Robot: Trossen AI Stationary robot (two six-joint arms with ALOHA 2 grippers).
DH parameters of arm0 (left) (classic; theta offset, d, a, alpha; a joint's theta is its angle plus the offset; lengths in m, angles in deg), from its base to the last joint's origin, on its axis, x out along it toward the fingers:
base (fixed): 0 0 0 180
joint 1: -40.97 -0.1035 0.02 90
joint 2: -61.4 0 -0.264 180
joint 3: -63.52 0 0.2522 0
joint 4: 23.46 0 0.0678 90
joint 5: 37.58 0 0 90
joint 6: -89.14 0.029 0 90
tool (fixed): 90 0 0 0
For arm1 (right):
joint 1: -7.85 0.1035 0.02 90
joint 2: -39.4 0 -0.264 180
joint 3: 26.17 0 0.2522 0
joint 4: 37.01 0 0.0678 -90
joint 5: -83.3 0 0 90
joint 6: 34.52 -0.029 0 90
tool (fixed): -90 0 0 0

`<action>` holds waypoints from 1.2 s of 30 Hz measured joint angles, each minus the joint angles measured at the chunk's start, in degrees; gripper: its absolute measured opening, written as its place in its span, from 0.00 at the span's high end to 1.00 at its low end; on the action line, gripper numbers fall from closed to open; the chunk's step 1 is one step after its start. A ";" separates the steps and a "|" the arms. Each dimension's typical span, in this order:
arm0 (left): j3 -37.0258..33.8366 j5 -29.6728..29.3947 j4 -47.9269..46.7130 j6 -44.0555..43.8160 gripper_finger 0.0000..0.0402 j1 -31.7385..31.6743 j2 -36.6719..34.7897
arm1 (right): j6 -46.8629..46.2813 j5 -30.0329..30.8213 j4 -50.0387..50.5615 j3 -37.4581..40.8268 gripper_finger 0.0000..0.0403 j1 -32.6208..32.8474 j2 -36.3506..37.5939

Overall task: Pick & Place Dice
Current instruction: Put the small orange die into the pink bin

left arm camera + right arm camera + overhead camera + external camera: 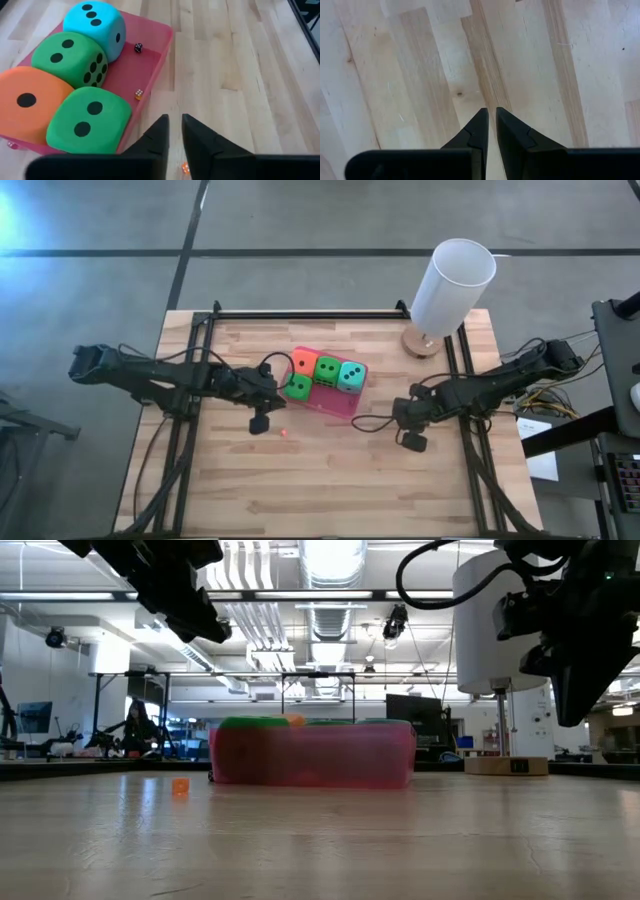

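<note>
Pink tray [338, 406] holds four unlettered, pip-marked dice [327, 369]

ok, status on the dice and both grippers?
Left gripper empty, beside the pink tray. Right gripper shut, empty, over bare table. Four big dice in tray. Tiny orange die loose on table.

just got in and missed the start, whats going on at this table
Four foam dice, an orange die, two green dice and a teal die, sit in a pink tray mid-table. The left gripper hovers beside the tray holding nothing, above a tiny orange die on the wood. The right gripper waits shut over bare table.
</note>
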 joint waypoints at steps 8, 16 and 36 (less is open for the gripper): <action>-0.07 0.46 -0.26 -0.19 0.68 0.94 2.69 | 0.00 0.00 -0.06 0.00 0.92 0.00 0.00; -0.09 0.82 -0.37 5.59 0.60 2.36 8.13 | 0.02 0.04 -0.20 0.00 0.92 0.00 0.00; -0.09 0.87 -1.75 -0.04 0.66 4.69 18.09 | 1.51 0.13 -0.70 0.00 0.92 0.00 0.00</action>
